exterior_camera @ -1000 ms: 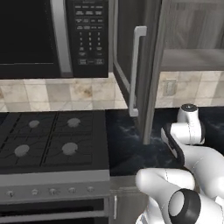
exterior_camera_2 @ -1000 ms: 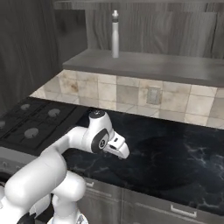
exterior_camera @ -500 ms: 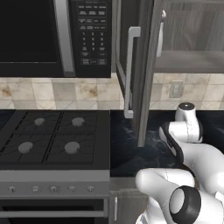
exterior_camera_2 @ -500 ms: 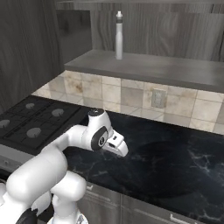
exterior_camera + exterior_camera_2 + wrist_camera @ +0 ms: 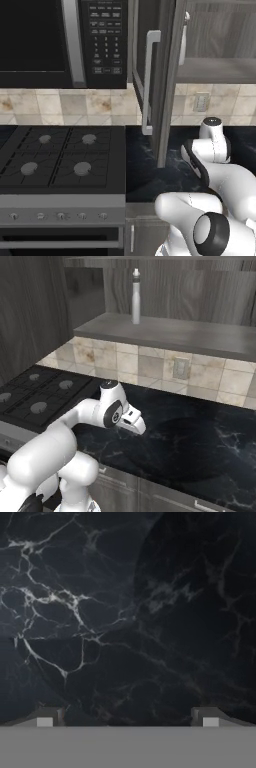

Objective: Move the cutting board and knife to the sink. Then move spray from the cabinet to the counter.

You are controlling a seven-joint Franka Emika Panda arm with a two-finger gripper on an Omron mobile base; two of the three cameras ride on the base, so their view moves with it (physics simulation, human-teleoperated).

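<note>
Overhead, we see the spray [image 5: 135,296] upright on the open cabinet [image 5: 165,331] shelf, its door [image 5: 162,80] edge hiding most of the bottle from our left side. Our gripper [image 5: 127,719] hangs wide and empty above bare counter [image 5: 200,441], stove [image 5: 60,160] and microwave [image 5: 60,42] leftward.

The slim pale grey-white spray bottle [image 5: 135,296] with a narrow neck stands upright on the inner shelf of the grey wood-grain wall cabinet [image 5: 165,331], toward the shelf's 9 o'clock end in the right base view. The cabinet's door [image 5: 162,75] with its long white bar handle [image 5: 148,82] stands open. Below, toward 6 o'clock, spreads the black marble-look counter [image 5: 100,622] with faint white veins, bare under the shelf.
</note>
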